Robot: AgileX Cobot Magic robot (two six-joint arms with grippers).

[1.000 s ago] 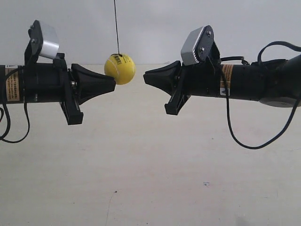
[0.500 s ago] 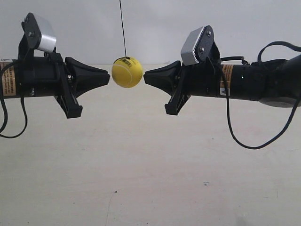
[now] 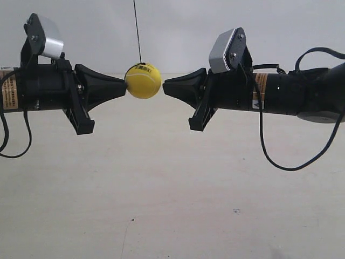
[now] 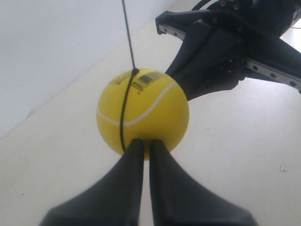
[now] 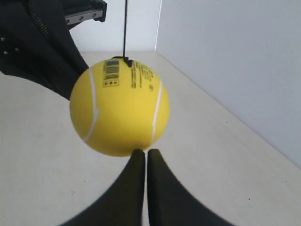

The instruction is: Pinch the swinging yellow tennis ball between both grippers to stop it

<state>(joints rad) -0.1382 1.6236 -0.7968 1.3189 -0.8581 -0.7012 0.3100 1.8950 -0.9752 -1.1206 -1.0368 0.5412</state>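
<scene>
Shut to a single wedge on the left hand point(image 4: 143, 142), with both fingers drawn together to a thin slit and nothing gripped inside; tip pressed against the yellow tennis ball point(image 4: 143, 110) directly ahead of it. Much the same on the right hand point(image 5: 143, 151), facing it from the ball's far side: closed on nothing, tip at the ball's surface, touching or a hair off, cannot tell which. Hangs between the two tips at about their own height, on a thin dark string point(image 4: 128, 37) running straight up out of sight from the crown, next to a printed barcode label point(image 5: 112, 73). Well below both hands, only the pale worktop point(image 3: 172, 189). Judged light and springy, with a smooth skin that should give the narrow tips little bite, and round enough to squirt sideways if pressed off-centre. Best taken at opposite ends of one line through the middle, at the widest girth and clear of the string. Calls for gentle, even pressure from both sides; too hard a push from one hand alone would likely just shove it along on the string.
</scene>
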